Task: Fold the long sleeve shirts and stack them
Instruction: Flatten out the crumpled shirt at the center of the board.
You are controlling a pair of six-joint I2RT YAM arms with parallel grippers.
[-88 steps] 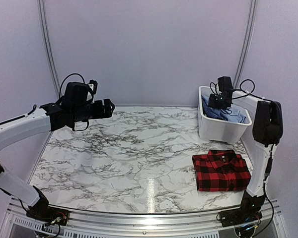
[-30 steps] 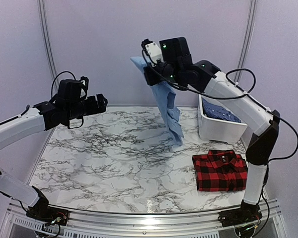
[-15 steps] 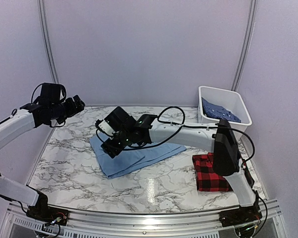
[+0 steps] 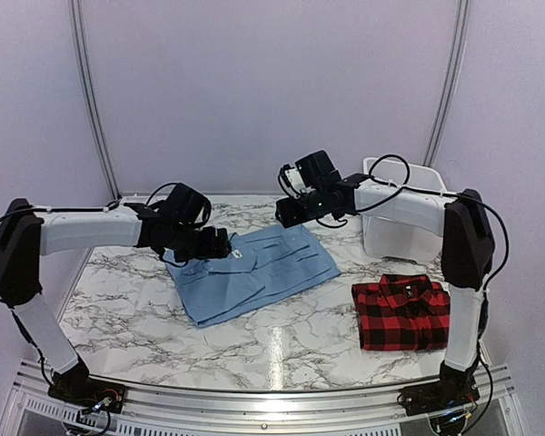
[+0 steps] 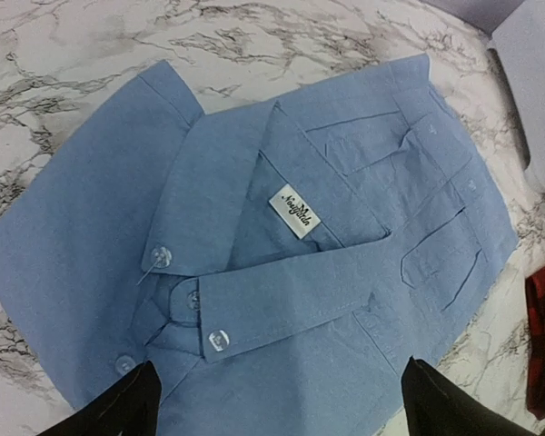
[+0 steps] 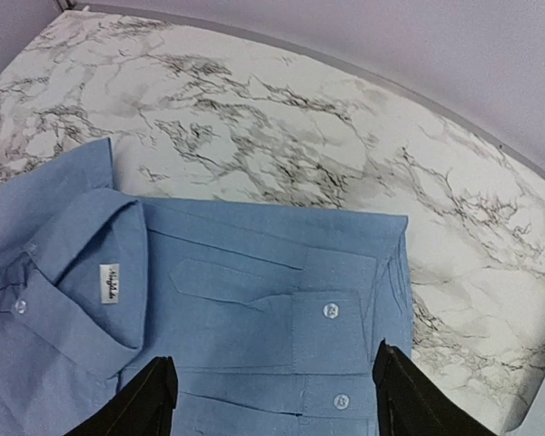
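Left arm: reaches in from the left side, low over the marble table (image 4: 127, 300), toward its middle.
Left gripper (image 4: 215, 245): jaws spread wide with nothing between them; it hovers at the collar end of the light blue shirt (image 4: 263, 272). In the left wrist view the 2 black fingertips (image 5: 109, 409) sit at the bottom corners, clear of the cloth.
Light blue shirt: lies flat in the middle of the table, front up, collar toward the left. The sleeves lie to the right of the collar, its flaps buttoned down.
Collar label (image 5: 295, 211): small and white, showing inside the open collar.
Right gripper (image 4: 286, 216): jaws well apart, gripping nothing; it hangs above the far right edge of the light blue shirt, over the pocket side.
Red-and-black plaid shirt (image 4: 404, 313): folded into a neat rectangle, collar up, at the right front of the table, well apart from the blue one.
White bin (image 4: 409, 243): far right corner, just behind the plaid shirt; the right arm crosses in front of it, so I cannot tell its contents.
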